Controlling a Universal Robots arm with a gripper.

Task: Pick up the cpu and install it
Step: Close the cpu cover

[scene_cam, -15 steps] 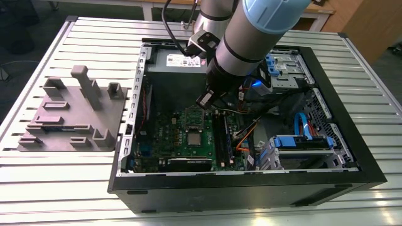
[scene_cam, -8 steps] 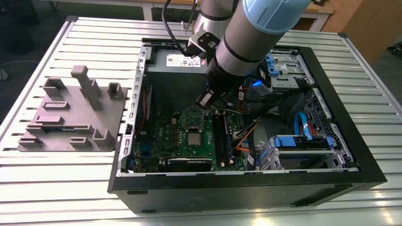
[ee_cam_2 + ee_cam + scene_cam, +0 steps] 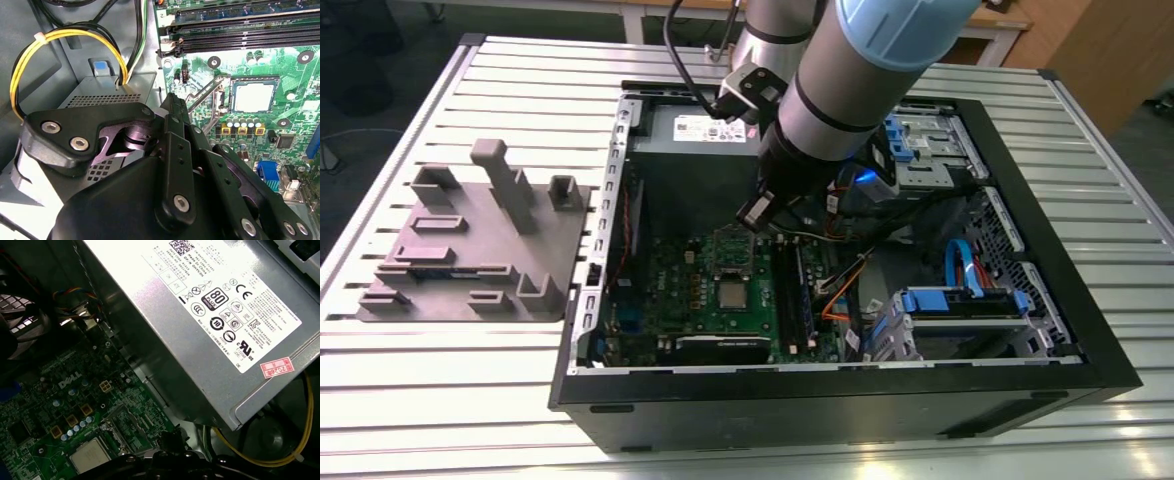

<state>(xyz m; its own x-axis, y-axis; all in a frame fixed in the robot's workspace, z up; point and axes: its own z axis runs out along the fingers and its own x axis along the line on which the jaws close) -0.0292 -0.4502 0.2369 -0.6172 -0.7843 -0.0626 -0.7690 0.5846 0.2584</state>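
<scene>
Gripper (image 3: 172, 107) above mobo (image 3: 280, 80); cpu (image 3: 254, 96) sits in socket.

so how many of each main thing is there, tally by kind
black open computer case: 1
green motherboard: 1
small silver-grey square cpu: 1
grey metal power supply box: 1
grey moulded fixture block: 1
black gripper: 1
total: 6

Silver-grey arm (image 3: 834, 75), blue joint caps, black screw-studded pincer (image 3: 172, 107)

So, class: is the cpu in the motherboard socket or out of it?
In: the cpu lies flat within the socket on the green motherboard, its silver top exposed.
</scene>
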